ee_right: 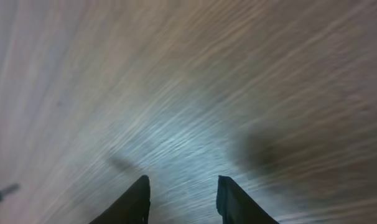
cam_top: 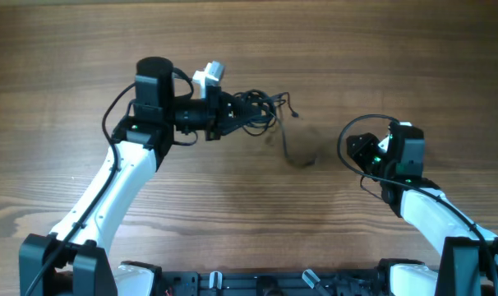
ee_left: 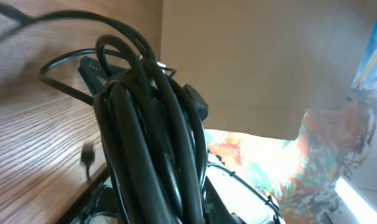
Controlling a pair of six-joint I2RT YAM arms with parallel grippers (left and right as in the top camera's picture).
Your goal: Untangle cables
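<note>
A tangled bundle of thin black cables [cam_top: 255, 111] is held at the tip of my left gripper [cam_top: 231, 117], near the table's middle. One loose end with a small plug [cam_top: 292, 111] sticks out to the right. A faint, blurred dark strand [cam_top: 297, 153] shows below and right of the bundle. In the left wrist view the cables [ee_left: 151, 137] fill the middle of the frame and hide the fingers. My right gripper [cam_top: 357, 150] is to the right, apart from the bundle. In the right wrist view it [ee_right: 182, 186] is open and empty over bare wood.
The wooden table [cam_top: 249, 214] carries nothing else. Thicker black arm cables loop by the right wrist [cam_top: 372, 123] and the left wrist [cam_top: 117, 107]. A small dark tip [ee_right: 2, 194] shows at the left edge of the right wrist view.
</note>
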